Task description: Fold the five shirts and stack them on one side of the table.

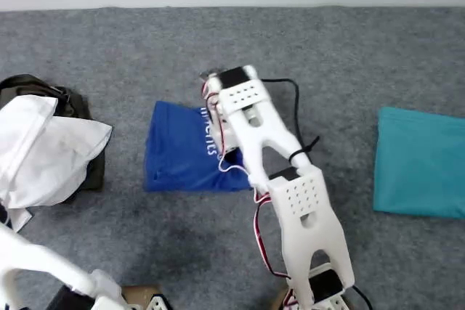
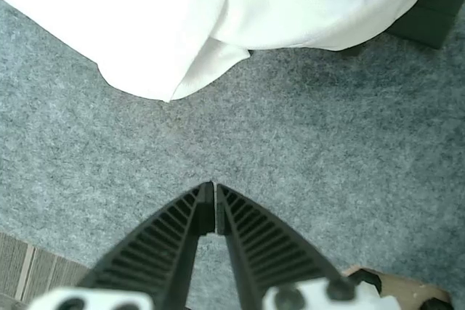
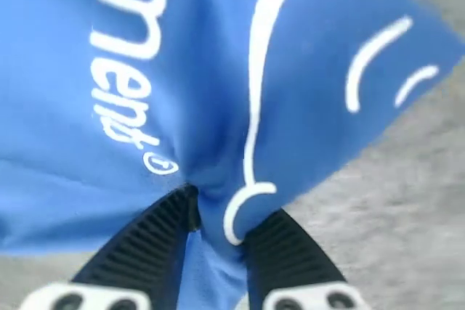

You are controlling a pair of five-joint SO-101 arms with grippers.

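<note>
1. Blue shirt (image 1: 178, 152): mid-table on the grey felt cover (image 1: 349, 56), a rough rectangle w/ white print up. Its near-right part is under the right arm.
2. Right gripper (image 3: 227, 212): clamped on a pinch of blue shirt fabric. Cloth is bunched betw. the jaws & puckers out from the bite.
3. Left gripper (image 2: 215, 192): jaws pressed together, holding nothing, over bare felt just short of the white shirt's edge.
4. White shirt (image 1: 51, 150): left side, loose & rumpled, draped over a dark olive shirt (image 1: 76, 105) that is loose & rumpled too. Teal shirt (image 1: 418, 161): flat at far right, well apart from the rest.
5. Handling, my read: thin knit, v. light, fully limp. It won't hold shape & sags from any single pinch. Felt prob. grips it, so dragging = wrinkles. Not fragile.
6. Where to grab: edges/corners, not mid-panel. A hem or fold line gives 2+ layers to bite. A two-point hold w/ both arms would keep an edge straight; the present one-point pinch likely bunches the fold.
</note>
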